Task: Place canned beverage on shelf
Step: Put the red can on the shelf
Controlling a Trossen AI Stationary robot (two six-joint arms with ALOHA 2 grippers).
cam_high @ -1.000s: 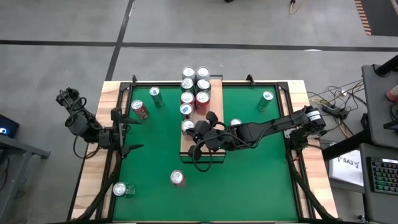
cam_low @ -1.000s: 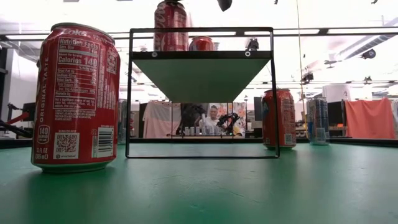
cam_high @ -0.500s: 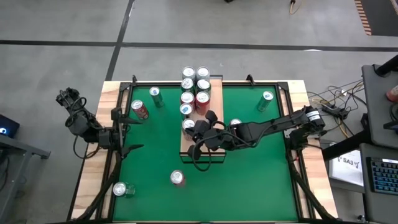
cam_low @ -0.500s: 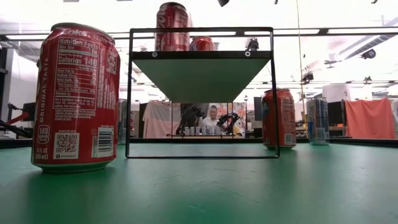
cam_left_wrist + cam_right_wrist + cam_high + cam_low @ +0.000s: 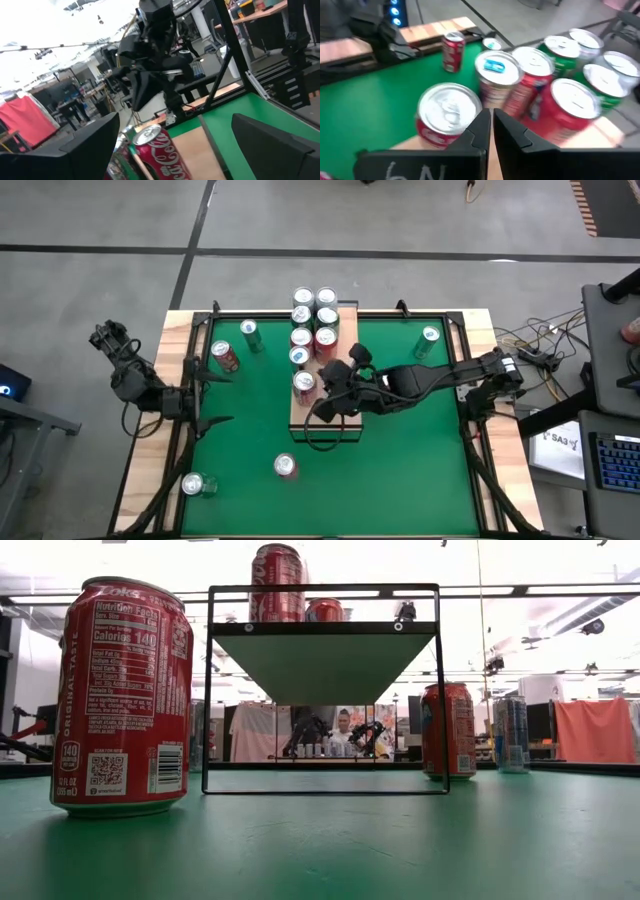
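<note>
We've got the right gripper clenched empty above the shelf, just beside a red can standing there; left gripper spread wide at the table's left edge.

Your desk had a green top inside a pale wooden rim. The shelf stood near its middle, reaching toward the far edge, and carried a cluster of cans on its far half, with one red can a little nearer. Straight on the green you had six loose cans: two by the far left corner, one near the far right, one just right of the shelf, and two toward the near left.
</note>
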